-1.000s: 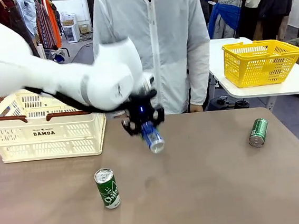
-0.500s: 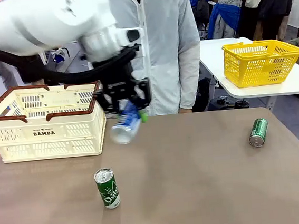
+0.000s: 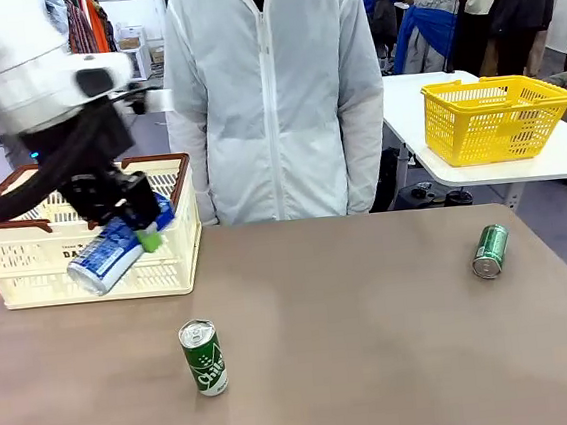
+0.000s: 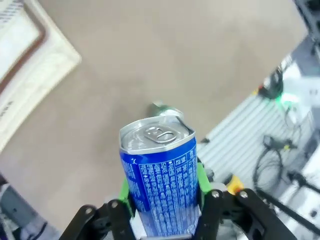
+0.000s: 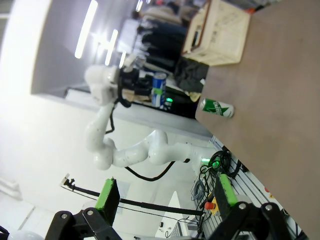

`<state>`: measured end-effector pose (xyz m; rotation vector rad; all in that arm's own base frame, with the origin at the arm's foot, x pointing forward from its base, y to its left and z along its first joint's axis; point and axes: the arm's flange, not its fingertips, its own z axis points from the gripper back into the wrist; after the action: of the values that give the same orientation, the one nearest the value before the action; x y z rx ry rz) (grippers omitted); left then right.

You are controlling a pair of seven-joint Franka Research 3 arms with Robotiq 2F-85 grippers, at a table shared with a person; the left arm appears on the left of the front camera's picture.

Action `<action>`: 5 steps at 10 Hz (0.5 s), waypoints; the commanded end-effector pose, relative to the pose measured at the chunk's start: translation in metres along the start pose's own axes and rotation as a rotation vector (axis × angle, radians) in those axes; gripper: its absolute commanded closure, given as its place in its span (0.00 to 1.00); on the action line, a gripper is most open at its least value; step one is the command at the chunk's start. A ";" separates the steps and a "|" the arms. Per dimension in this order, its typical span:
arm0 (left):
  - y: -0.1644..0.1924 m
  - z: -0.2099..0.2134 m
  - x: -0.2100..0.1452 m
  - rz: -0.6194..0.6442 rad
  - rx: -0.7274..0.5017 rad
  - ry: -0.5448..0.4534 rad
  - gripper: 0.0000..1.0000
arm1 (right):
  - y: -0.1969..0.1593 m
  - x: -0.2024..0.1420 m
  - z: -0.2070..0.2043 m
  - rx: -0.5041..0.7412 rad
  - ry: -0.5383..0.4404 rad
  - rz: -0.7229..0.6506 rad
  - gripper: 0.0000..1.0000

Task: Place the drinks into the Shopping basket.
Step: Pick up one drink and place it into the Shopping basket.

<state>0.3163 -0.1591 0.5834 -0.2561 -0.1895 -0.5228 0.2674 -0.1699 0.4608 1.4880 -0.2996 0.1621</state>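
My left gripper is shut on the blue drinks can, which hangs tilted in the air against the near right part of the cream Shopping basket. In the left wrist view the green pads press both sides of the blue can, silver top facing the camera. A green can stands upright on the table near the front. A slimmer green can lies on its side at the right. My right gripper stands open with nothing in it, looking across at the green can and the basket.
A person in a white jacket stands at the far edge, just right of the basket. A yellow mesh basket sits on a separate white table at the back right. The brown tabletop is bare between the two green cans.
My left arm has lifted the blue can from the table's middle and swung it left to the basket's near right side. Both green cans have stayed put.
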 end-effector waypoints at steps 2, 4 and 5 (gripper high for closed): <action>0.000 0.000 0.000 0.000 0.000 0.000 1.00 | 0.005 0.002 0.001 0.010 -0.005 0.002 0.00; 0.000 0.000 0.000 0.000 0.000 0.000 1.00 | 0.005 0.002 0.001 0.010 -0.005 0.002 0.00; 0.000 0.000 0.000 0.000 0.000 0.000 1.00 | 0.005 0.002 0.001 0.010 -0.005 0.002 0.00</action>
<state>0.3117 -0.1639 0.5740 -0.2712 -0.1855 -0.4990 0.2672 -0.1700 0.4608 1.4880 -0.2998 0.1619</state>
